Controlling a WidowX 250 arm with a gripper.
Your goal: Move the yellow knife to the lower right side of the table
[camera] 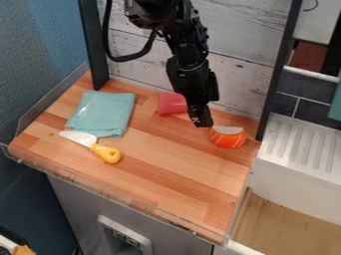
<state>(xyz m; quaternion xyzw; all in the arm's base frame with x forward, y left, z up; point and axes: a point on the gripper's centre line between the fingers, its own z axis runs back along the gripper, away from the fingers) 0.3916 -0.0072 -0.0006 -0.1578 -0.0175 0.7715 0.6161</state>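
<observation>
Your wooden tabletop [173, 164] bears the yellow-handled knife [105, 153]; pale planks [243, 45] stand behind; you cannot tell the opening of your gripper [202, 121], but it holds nothing.

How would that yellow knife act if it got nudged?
The yellow knife looks stiff and toy-like, so it probably won't bend. Its rounded handle might rock a little, but the broad blade should stop it rolling.
</observation>
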